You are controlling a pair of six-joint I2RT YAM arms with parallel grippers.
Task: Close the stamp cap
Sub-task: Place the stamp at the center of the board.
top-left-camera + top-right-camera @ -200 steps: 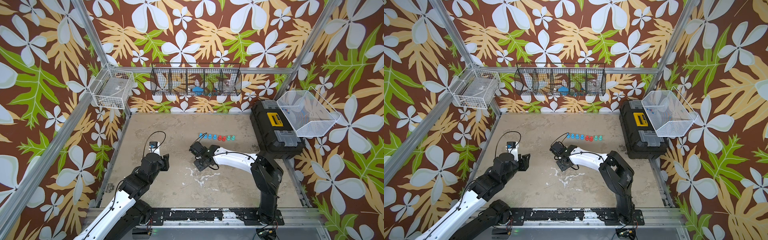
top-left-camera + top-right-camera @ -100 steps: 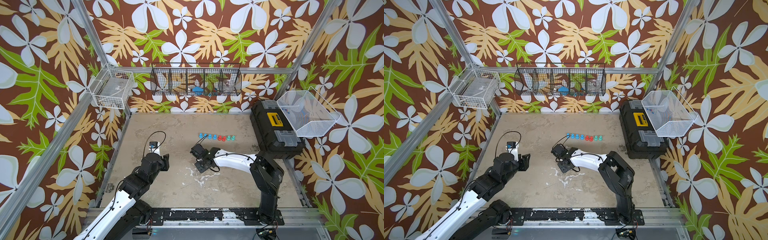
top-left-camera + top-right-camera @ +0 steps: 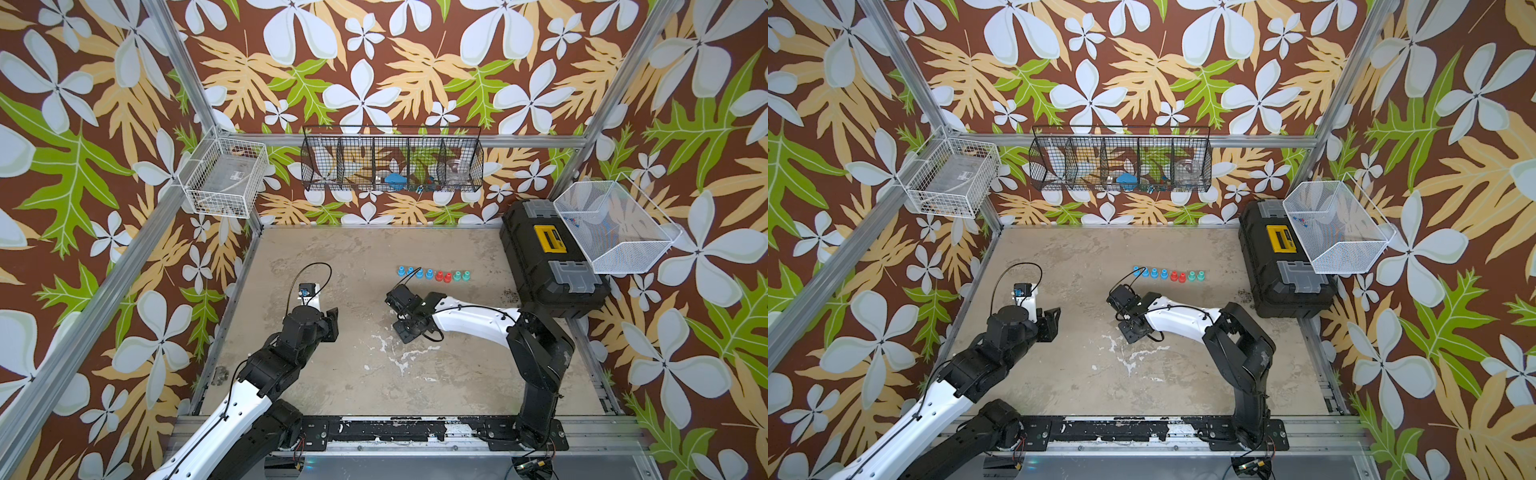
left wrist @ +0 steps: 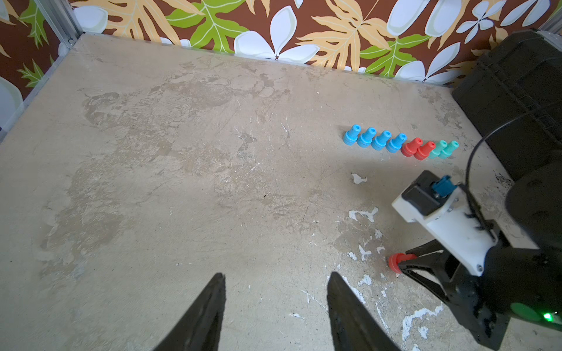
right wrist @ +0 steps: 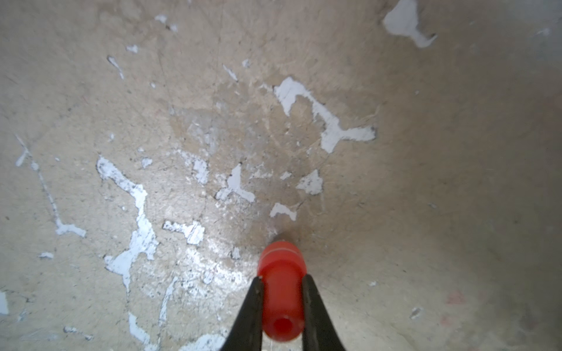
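Note:
My right gripper [image 5: 282,278] is shut on a red stamp [image 5: 281,291], clamping its narrow stem. The stamp's wider end, ringed by a thin seam, points down at the table and sits at or just above it. From the left wrist view the red stamp [image 4: 395,262] pokes out past the right gripper [image 4: 406,265]. In a top view the right gripper [image 3: 409,328] hangs low over mid-table, hiding the stamp. My left gripper [image 4: 276,275] is open and holds nothing; it hovers left of centre [image 3: 330,322].
A row of small stamps [image 3: 432,275] stands behind the right gripper: several blue, two red, two teal. A black toolbox [image 3: 544,257] lies along the right edge with a white wire basket [image 3: 615,226] above it. Wire baskets [image 3: 392,160] hang on the back wall.
The right gripper has shifted only slightly while keeping the red stamp. The left arm has not moved.

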